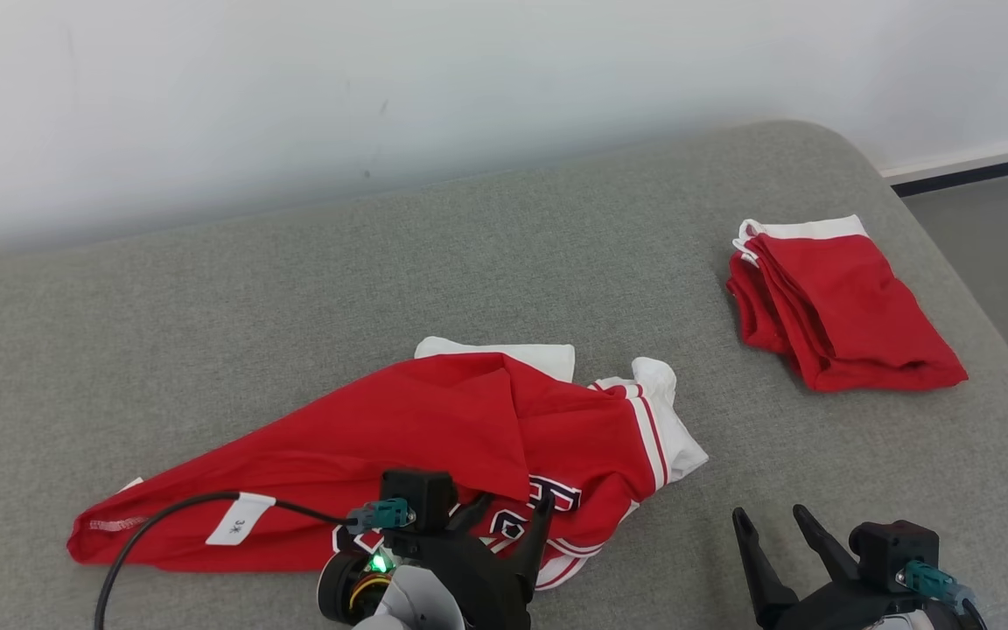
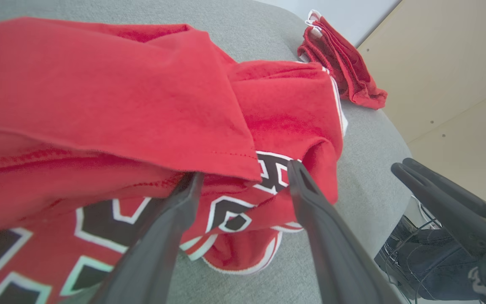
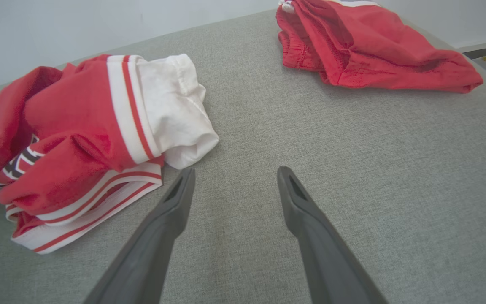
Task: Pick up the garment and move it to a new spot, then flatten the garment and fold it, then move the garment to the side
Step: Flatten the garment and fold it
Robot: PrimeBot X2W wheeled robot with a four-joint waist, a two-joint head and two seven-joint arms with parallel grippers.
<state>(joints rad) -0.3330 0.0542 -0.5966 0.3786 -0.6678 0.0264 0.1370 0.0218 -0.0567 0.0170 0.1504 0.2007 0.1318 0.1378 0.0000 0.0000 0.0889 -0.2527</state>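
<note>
The grey padded surface (image 1: 206,350) took up most of what we saw. Its woven cloth ran back to a plain white wall (image 1: 381,87), with a strip of dark floor (image 1: 994,227) past its rounded right corner. Near our edge of it, left of centre, lay the garment (image 1: 434,420), a red jersey with white sleeves and striped trim. It was crumpled, one red panel flopped over the lettered front. We judged it not yet picked up, so the first step was in hand.

Well apart, toward the far right, sat a folded red piece (image 1: 845,306), probably set there to leave the middle free. Our left gripper (image 1: 513,506) was spread wide over the jersey's near edge, a finger on either side of the ridge where the flap met the lettering, gripping nothing. That stance seemed chosen to pinch several layers at once. Our right gripper (image 1: 769,516) was equally wide and empty, above bare cloth just beside the white sleeve, seemingly placed to take the other end. A white tag (image 1: 240,518) on the left arm's black cable (image 1: 171,507) lay across the red cloth.
</note>
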